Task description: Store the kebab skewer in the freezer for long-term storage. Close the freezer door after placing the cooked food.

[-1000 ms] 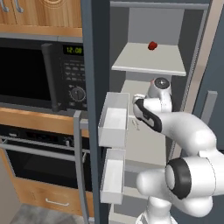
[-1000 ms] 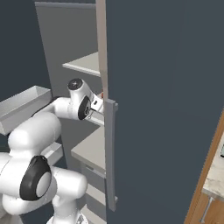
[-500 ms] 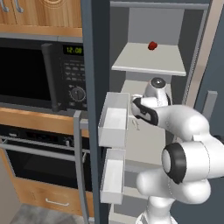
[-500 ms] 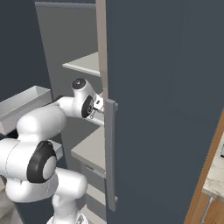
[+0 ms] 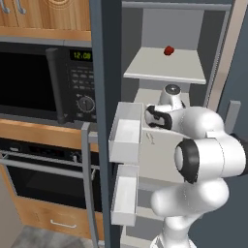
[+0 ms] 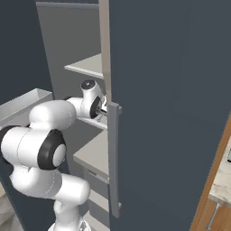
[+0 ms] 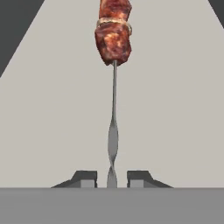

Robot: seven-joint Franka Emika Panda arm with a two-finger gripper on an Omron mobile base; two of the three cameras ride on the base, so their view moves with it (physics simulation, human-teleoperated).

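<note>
The tall dark slate-grey freezer door with its long grey bar handle stands swung open, two white bins on its back facing the tall narrow freezer compartment with pale grey walls. To the left of that compartment sit a black microwave and, lower, a black oven; to its right stands the plain slate-grey door. Inside the compartment, the white robot arm reaches in over a flat whitish shelf below the upper shelf, where a small round red item lies. The two-finger tool is open around the bare end of the thin metal kebab skewer, which points away from it over the shelf, its reddish-brown meat chunks bunched at the far end.
</note>
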